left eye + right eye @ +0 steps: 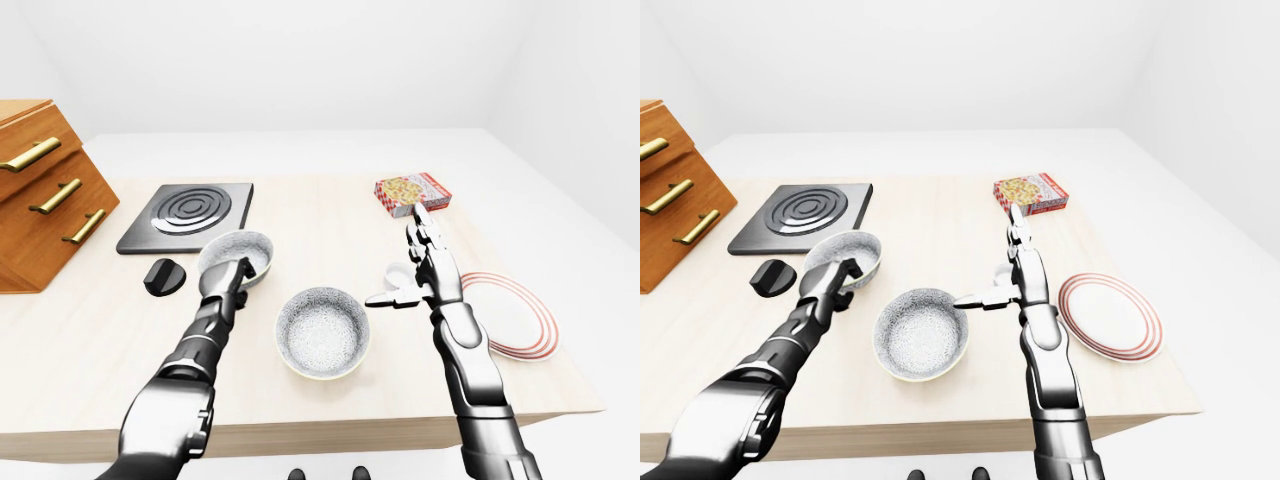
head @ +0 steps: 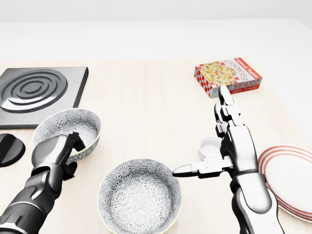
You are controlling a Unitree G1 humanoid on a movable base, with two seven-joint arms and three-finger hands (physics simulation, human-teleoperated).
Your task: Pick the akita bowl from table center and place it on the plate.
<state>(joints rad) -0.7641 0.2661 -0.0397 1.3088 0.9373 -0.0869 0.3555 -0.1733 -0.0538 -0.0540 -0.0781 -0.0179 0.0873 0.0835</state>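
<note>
Head view: left robot hand (image 2: 56,153) grips rim of left bowl (image 2: 66,126).

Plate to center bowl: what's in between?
Head view: the open right robot hand stands between center bowl and plate, thumb toward the bowl; a small white cup sits beside its palm. Left robot hand grips the rim of the left bowl.
</note>
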